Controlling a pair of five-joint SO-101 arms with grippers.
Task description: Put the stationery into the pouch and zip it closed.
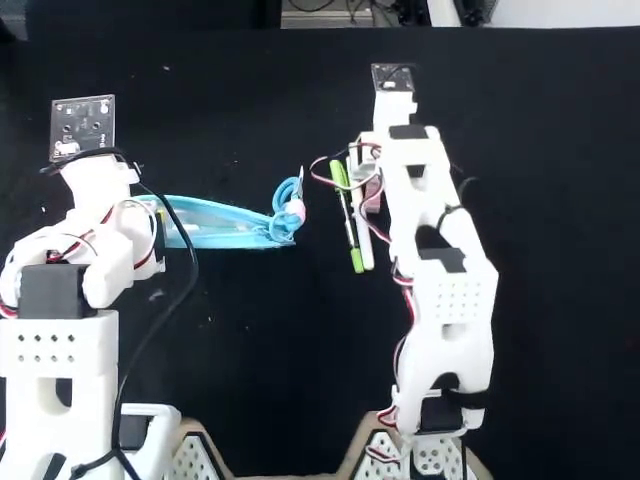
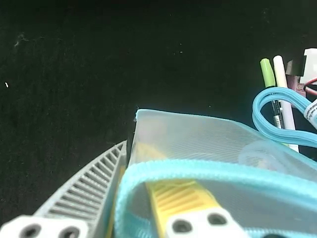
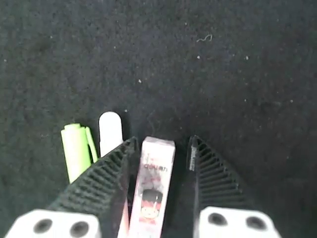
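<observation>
The translucent pouch with turquoise zip trim (image 1: 225, 225) stretches across the black bench (image 1: 250, 350) from the left gripper (image 2: 130, 147), whose fingers are clenched on its wall. The right gripper's (image 3: 162, 142) fingers (image 3: 106, 181) stand parted astride a pink-and-white rectangular box (image 3: 153, 188). A lime-green pen (image 3: 77, 151) and a white pen (image 3: 110, 130) lie just beside it, near the pouch's loop end but apart from it.

Pouch (image 1: 235, 222) lies on the surface (image 1: 250, 350) at left, one end in the left hand (image 1: 160, 228), loop end toward two pens (image 1: 356, 240) lying side by side. Just right of them, a small box (image 3: 156, 183) sits between the right hand's (image 3: 162, 140) spread fingers.
</observation>
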